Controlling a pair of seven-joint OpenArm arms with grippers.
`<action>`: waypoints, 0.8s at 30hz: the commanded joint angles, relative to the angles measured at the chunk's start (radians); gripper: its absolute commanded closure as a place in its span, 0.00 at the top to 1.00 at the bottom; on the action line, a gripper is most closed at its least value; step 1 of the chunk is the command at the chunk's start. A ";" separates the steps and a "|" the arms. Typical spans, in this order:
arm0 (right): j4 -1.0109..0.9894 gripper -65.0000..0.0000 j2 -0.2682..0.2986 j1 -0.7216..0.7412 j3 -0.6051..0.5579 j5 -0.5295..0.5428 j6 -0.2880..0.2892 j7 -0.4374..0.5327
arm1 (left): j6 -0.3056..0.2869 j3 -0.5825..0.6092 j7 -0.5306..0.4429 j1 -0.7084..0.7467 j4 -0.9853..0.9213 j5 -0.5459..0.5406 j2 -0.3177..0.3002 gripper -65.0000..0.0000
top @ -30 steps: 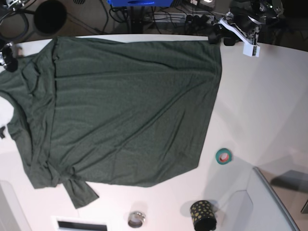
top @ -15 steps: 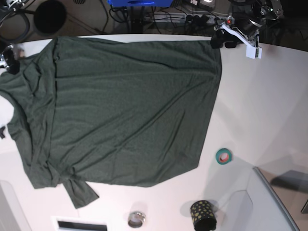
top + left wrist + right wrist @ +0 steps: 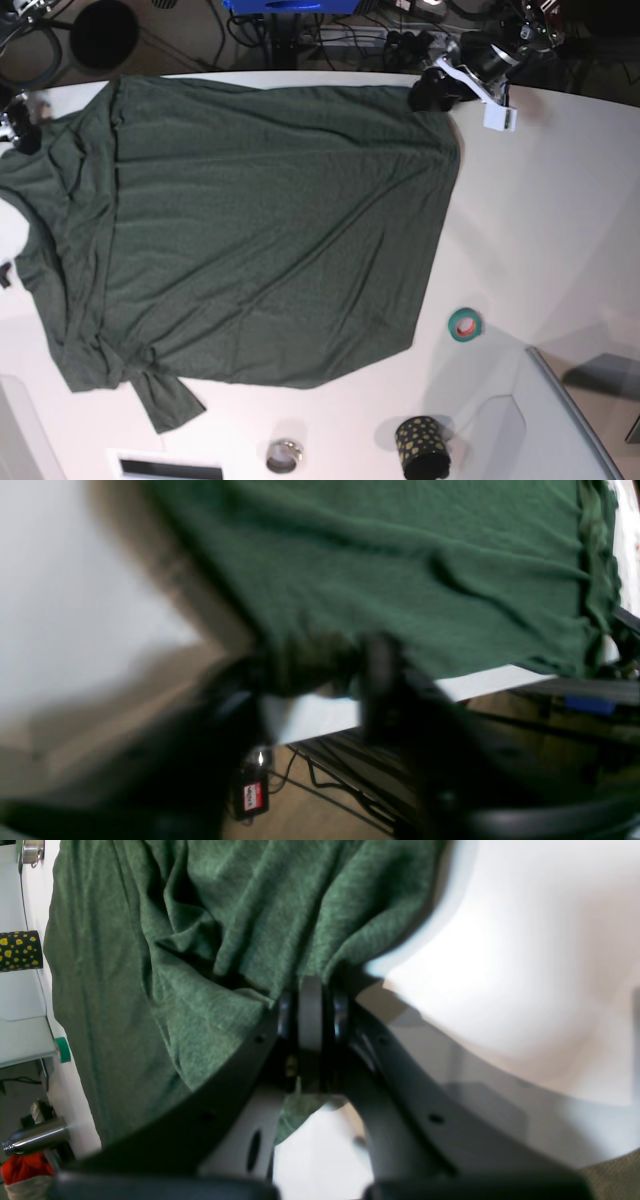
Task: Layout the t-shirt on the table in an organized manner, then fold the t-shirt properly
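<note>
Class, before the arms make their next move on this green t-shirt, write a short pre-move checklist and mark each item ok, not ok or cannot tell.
1. Right gripper shut on the t-shirt: ok.
2. Left gripper at the shirt's far corner: ok.
3. Left fingers closed on fabric: cannot tell, wrist view blurred.
4. Shirt lying flat: not ok, bunched near the right gripper.
5. Tape roll and spotted cup clear of the shirt: ok.
6. Shirt fully on the table: cannot tell.

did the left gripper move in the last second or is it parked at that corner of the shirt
Yes. In the base view the left gripper has slid toward the image's left, onto the t-shirt corner, judged against the table edge.
</note>
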 commanded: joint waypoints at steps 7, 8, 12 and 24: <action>0.001 0.01 0.006 -0.009 -0.002 -0.058 -0.022 -0.040 | 0.025 -0.065 0.038 0.002 -0.002 0.037 -0.008 0.00; 0.001 0.01 0.006 -0.007 -0.002 -0.058 -0.022 -0.040 | 0.025 -0.065 0.039 -0.005 -0.002 0.041 -0.008 0.00; 0.031 0.01 0.006 -0.010 -0.006 -0.058 -0.022 -0.044 | 0.025 -0.066 0.041 -0.008 0.030 0.039 -0.012 0.00; 0.381 0.01 -0.055 -0.049 0.001 -0.054 -0.022 -0.265 | 0.025 -0.058 0.102 0.041 0.240 0.044 -0.014 0.00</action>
